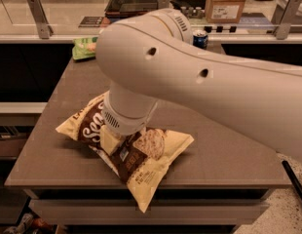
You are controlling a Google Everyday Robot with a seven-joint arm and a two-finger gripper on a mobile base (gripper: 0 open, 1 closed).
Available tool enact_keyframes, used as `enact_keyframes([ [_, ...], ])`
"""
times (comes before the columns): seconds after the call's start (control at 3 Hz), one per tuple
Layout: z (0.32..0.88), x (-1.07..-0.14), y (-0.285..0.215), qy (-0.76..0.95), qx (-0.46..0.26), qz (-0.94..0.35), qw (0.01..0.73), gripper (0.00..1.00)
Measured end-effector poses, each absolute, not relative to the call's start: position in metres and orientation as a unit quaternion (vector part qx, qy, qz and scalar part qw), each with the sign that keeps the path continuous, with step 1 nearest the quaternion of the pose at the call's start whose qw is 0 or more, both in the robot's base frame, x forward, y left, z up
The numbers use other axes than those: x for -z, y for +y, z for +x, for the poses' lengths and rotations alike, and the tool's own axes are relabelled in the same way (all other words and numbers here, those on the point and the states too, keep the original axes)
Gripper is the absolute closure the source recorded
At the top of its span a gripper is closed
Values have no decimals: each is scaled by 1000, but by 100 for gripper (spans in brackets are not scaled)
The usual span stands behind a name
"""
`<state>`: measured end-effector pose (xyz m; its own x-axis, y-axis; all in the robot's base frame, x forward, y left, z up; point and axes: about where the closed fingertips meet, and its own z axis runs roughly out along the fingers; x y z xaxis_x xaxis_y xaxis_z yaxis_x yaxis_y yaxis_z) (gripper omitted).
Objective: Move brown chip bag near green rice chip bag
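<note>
The brown chip bag lies on the front left part of the grey table, dark brown in the middle with cream-yellow ends and white script lettering. My gripper is down on the middle of the bag, mostly hidden under my big white arm. The green rice chip bag lies flat at the table's far left corner, well apart from the brown bag.
A blue soda can stands at the table's far edge, just right of my arm. Behind the table runs a counter with a glass rail, a cardboard box and trays. The table drops off at the right.
</note>
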<state>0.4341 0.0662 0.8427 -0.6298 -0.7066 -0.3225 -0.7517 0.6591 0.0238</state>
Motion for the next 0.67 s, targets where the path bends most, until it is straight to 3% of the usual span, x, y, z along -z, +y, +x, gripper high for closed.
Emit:
enact_keyframes([
  [0.67,451,-856,62,888,-84,-412,185,100],
])
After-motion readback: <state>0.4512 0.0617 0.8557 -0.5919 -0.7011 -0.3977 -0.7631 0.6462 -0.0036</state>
